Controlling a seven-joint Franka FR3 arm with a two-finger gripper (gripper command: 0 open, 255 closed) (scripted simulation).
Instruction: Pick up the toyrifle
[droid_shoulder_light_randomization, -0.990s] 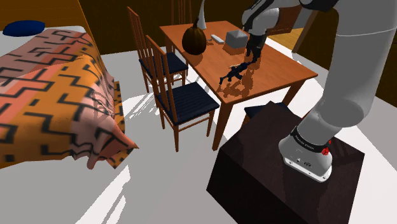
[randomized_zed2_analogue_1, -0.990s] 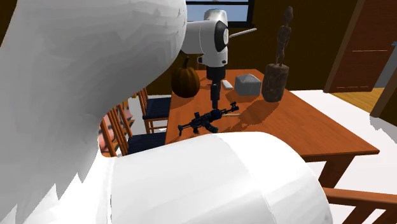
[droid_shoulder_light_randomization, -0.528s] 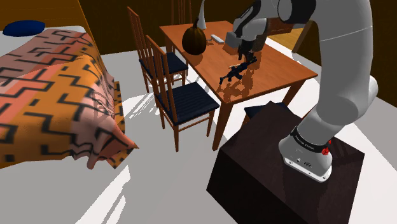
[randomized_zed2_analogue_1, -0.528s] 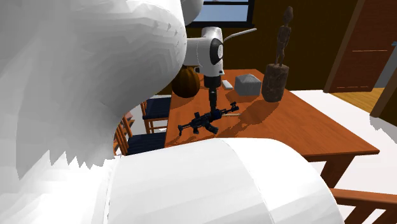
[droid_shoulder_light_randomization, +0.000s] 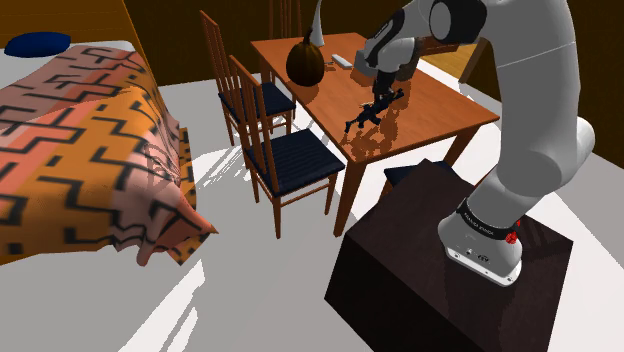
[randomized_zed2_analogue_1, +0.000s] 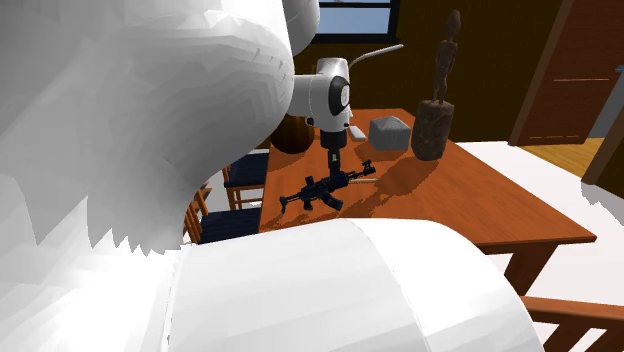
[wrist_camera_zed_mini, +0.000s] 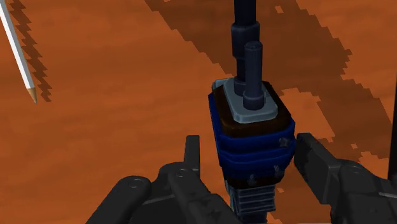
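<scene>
The toy rifle is black with a blue body and lies flat on the brown wooden table, near the edge facing the chairs. In the second exterior view the toy rifle lies slantwise under my black gripper, which points straight down onto its middle. My gripper has come down to the table top. In the wrist view the rifle's blue body sits between the gripper; the fingers stand close on both sides, one with a slim gap, so the rifle is not clasped.
On the table stand a dark round pumpkin, a grey box and a dark figurine; a white pencil lies close to the rifle. Two blue-seated chairs line the table's side. A patterned bed is at the shoulder view's left.
The arm has lowered the gripper from above the rifle down onto it. The fingers have drawn in from wide apart to close beside the rifle's body. The rifle has not moved.
</scene>
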